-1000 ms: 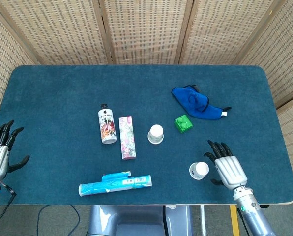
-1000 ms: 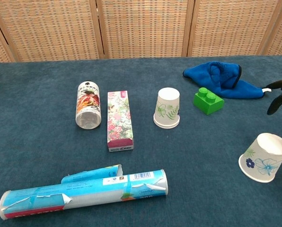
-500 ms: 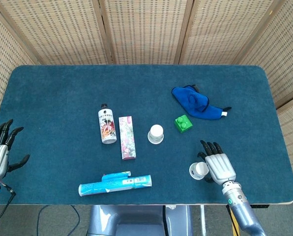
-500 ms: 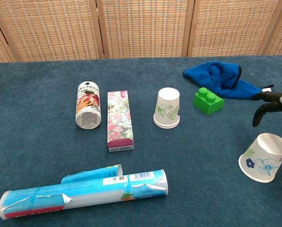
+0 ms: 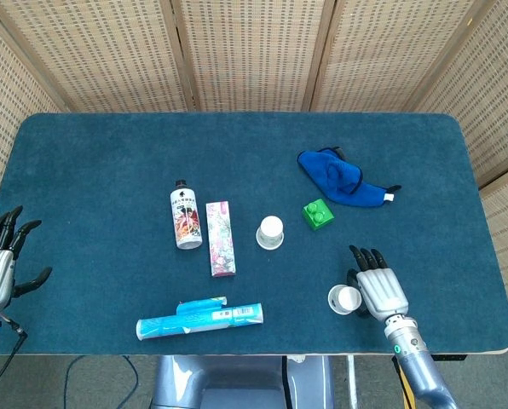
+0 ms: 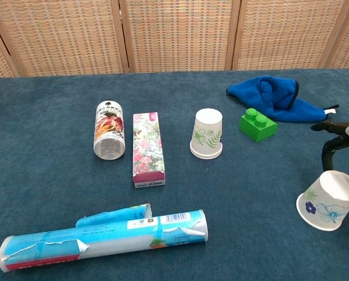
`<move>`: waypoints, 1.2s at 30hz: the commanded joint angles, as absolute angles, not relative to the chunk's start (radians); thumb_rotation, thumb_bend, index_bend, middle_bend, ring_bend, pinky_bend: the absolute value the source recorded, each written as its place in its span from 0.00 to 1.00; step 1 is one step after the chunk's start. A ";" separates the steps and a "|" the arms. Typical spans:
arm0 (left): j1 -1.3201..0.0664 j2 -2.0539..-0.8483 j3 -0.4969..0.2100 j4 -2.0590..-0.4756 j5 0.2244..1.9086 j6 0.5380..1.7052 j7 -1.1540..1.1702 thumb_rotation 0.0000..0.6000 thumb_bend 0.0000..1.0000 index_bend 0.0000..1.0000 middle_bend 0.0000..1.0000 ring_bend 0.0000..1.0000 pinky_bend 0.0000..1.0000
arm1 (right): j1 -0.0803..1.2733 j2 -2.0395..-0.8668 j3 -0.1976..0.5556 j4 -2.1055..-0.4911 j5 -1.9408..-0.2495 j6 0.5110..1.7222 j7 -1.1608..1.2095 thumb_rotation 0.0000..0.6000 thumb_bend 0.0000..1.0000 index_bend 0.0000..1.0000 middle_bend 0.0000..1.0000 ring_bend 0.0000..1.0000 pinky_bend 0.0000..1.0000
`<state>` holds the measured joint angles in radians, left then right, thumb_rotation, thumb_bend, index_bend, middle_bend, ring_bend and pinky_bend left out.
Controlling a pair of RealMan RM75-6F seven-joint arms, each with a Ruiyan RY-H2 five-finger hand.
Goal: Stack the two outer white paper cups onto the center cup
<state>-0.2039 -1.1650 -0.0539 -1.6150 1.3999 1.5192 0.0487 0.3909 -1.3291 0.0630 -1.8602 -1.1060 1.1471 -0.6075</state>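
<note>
Two paper cups in sight on the blue surface (image 5: 101, 153). Centre cup (image 6: 207, 134) stands upside down, floral print, between the flowered carton (image 6: 147, 149) and the green brick (image 6: 257, 124). Right-hand cup (image 6: 328, 200) sits near the front edge, tilted, mouth down.

Right hand (image 5: 380, 288) just beside that cup on its outer side, fingers (image 6: 331, 147) pointing past it, thumb at its side; cannot tell whether they actually grip it or only touch.

Left hand (image 5: 0, 264) at the far left edge, off the surface, fingers spread apart, holding nothing.

Other items: bottle (image 5: 185, 219) lying flat beside the carton; torn blue tube (image 6: 104, 239) lying along the front; blue cloth (image 5: 339, 178) behind the brick.
</note>
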 commanded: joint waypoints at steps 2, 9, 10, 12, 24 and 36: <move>-0.201 -1.164 -0.061 -1.613 1.399 1.512 0.044 1.00 0.25 0.19 0.00 0.00 0.00 | 0.397 -1.334 0.061 -1.862 -1.103 1.151 -0.612 1.00 0.07 0.48 0.07 0.00 0.04; -0.196 -1.162 -0.069 -1.612 1.400 1.503 0.038 1.00 0.25 0.19 0.00 0.00 0.00 | 0.406 -1.334 0.053 -1.874 -1.099 1.157 -0.625 1.00 0.07 0.43 0.05 0.00 0.04; -0.195 -1.162 -0.070 -1.612 1.401 1.502 0.038 1.00 0.25 0.19 0.00 0.00 0.00 | 0.406 -1.334 0.052 -1.876 -1.099 1.157 -0.626 1.00 0.07 0.44 0.05 0.00 0.04; -0.194 -1.161 -0.072 -1.613 1.402 1.499 0.037 1.00 0.25 0.19 0.00 0.00 0.00 | 0.408 -1.334 0.049 -1.879 -1.099 1.158 -0.629 1.00 0.07 0.46 0.05 0.00 0.04; -0.186 -1.162 -0.087 -1.609 1.401 1.490 0.031 1.00 0.25 0.19 0.00 0.00 0.00 | 0.432 -1.331 0.071 -1.896 -1.109 1.182 -0.635 1.00 0.08 0.52 0.08 0.00 0.04; -0.186 -1.166 -0.099 -1.599 1.392 1.476 0.030 1.00 0.25 0.17 0.00 0.00 0.00 | 0.516 -1.286 0.199 -1.958 -1.085 1.181 -0.636 1.00 0.08 0.52 0.08 0.00 0.05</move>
<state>-0.1855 -1.1660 -0.0984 -1.5993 1.3930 1.4771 0.0309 0.4995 -1.2927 0.1797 -1.9515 -1.0940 1.1865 -0.6380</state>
